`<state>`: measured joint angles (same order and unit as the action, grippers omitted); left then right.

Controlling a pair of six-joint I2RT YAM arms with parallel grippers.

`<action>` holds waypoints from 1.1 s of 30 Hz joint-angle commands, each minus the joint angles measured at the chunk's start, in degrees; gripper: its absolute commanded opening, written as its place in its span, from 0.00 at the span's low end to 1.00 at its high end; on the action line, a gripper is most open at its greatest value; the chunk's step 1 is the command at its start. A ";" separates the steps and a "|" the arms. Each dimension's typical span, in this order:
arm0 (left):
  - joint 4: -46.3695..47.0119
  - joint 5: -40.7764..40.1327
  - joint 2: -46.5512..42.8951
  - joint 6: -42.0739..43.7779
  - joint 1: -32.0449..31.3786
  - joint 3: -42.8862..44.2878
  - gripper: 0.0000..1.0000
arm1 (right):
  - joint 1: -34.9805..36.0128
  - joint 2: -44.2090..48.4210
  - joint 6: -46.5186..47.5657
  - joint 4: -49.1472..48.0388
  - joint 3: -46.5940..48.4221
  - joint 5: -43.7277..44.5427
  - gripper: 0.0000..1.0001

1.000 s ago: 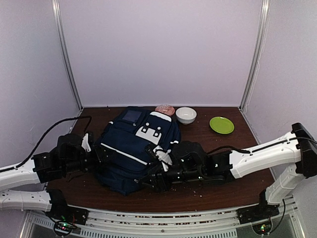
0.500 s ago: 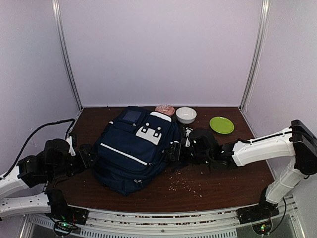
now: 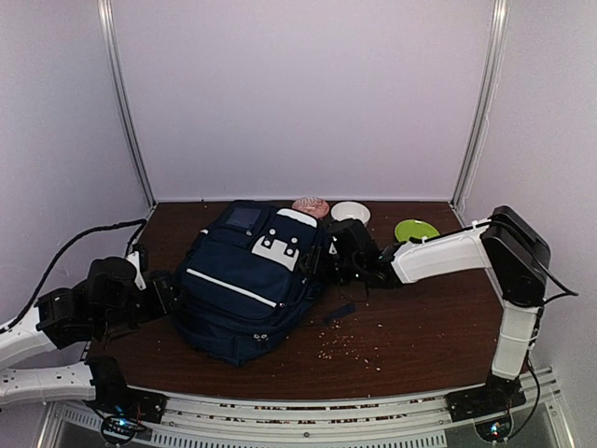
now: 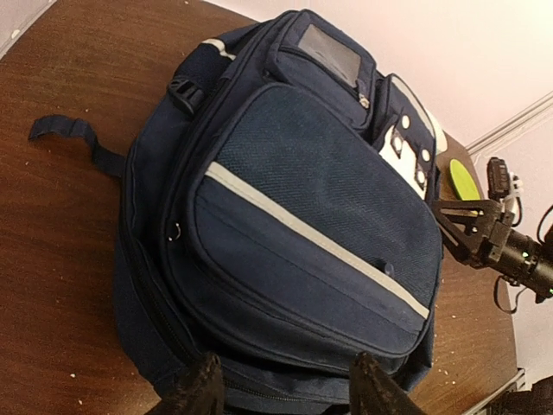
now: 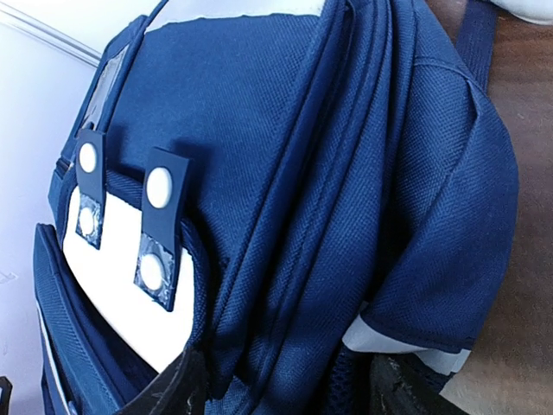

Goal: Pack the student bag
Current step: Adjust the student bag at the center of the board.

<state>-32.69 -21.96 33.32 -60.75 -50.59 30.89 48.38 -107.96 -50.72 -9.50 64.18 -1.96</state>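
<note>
student bag [image 3: 247,280] mid-frame; left gripper [image 4: 287,391] jaws wide, empty; right gripper [image 5: 289,389] jaws wide against bag side, possibly touching fabric.

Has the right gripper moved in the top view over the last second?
Yes. The right gripper has swung from the near right side of the student bag toward the back of the table, ending close to the white bowl.

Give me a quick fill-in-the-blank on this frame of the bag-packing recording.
The student bag has a ____ stripe across its front.
The plate at the back right is ____.
Between the pink object and the plate stands a white ____.
Missing: white; green; bowl.
</note>
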 commanded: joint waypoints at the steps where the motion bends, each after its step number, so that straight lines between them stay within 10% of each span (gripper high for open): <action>1: 0.83 -1.87 -2.92 1.38 0.31 1.37 0.86 | -0.66 -5.31 3.77 1.85 7.76 -7.34 0.64; 14: -1.13 -4.77 -4.18 3.01 0.40 1.52 0.87 | -0.09 -6.20 13.65 10.98 23.04 -13.41 0.65; 22: 0.06 -10.11 -0.46 10.04 0.49 6.71 0.88 | 3.73 23.47 28.12 16.70 6.49 21.51 0.71; 25: -3.87 -15.77 4.38 7.97 1.63 11.22 0.97 | 4.12 32.95 18.69 21.43 0.16 36.70 0.86; 33: 9.51 6.28 11.31 18.23 20.41 14.07 0.98 | -0.82 47.90 12.56 34.06 -9.77 34.89 1.00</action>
<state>-31.92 -27.70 44.64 -49.54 -39.31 44.21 49.10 -63.83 -35.77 15.31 60.20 28.97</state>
